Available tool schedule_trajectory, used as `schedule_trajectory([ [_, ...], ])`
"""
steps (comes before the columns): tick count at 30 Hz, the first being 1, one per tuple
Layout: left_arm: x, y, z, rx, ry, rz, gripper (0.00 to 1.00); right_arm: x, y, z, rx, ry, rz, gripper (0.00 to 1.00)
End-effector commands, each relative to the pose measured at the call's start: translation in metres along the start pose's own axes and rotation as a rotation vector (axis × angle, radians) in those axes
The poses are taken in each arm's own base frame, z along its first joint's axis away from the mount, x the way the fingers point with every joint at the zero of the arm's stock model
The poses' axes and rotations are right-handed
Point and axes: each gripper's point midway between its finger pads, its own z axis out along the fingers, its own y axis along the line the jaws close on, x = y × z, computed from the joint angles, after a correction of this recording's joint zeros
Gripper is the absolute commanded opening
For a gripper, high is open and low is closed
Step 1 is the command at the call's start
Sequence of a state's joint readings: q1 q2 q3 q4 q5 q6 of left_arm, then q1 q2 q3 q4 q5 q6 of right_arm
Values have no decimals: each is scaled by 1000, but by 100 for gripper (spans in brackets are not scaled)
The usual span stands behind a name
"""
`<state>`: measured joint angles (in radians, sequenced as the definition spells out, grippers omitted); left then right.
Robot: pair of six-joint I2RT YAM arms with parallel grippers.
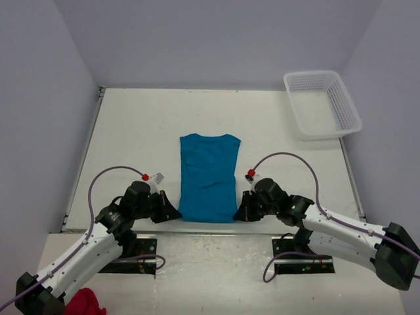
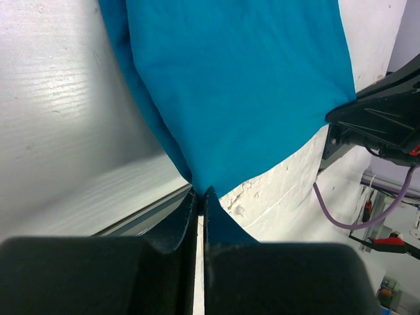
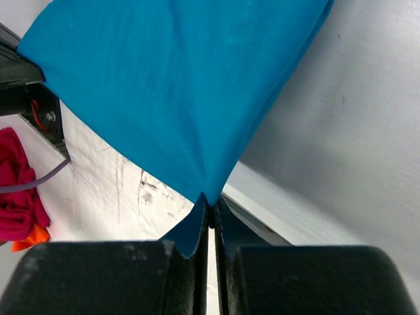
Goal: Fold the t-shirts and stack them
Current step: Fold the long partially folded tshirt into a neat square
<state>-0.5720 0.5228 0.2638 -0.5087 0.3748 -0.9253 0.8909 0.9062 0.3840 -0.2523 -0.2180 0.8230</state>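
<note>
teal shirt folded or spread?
Partly folded: t-shirt lies as a narrow strip, no sleeves showing; left claw and right claw pinch its near corners.

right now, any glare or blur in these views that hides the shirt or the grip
Top external: even soft light, t-shirt sharp, no glare. Left wrist: bright glare streaks on the table at left, left gripper dark and underexposed, fabric clear. Right wrist: right gripper equally dark, pinched fabric crisp.

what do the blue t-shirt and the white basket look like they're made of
T-shirt: soft, matte fabric, possibly cotton knit; it drapes and gathers into creases at its pinched corners. Basket: probably rigid white plastic; its walls are a moulded lattice.
</note>
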Motion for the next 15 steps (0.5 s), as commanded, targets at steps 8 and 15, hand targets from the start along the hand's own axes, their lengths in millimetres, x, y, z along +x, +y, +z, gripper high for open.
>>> schedule_trajectory([
  [8,-31,-46,-28,47,-83,53,0,-33,8,-34,126,-130,-32,0],
  [15,-98,-101,-22,64,-185,153,0,-104,37,-47,194,-219,-97,0],
])
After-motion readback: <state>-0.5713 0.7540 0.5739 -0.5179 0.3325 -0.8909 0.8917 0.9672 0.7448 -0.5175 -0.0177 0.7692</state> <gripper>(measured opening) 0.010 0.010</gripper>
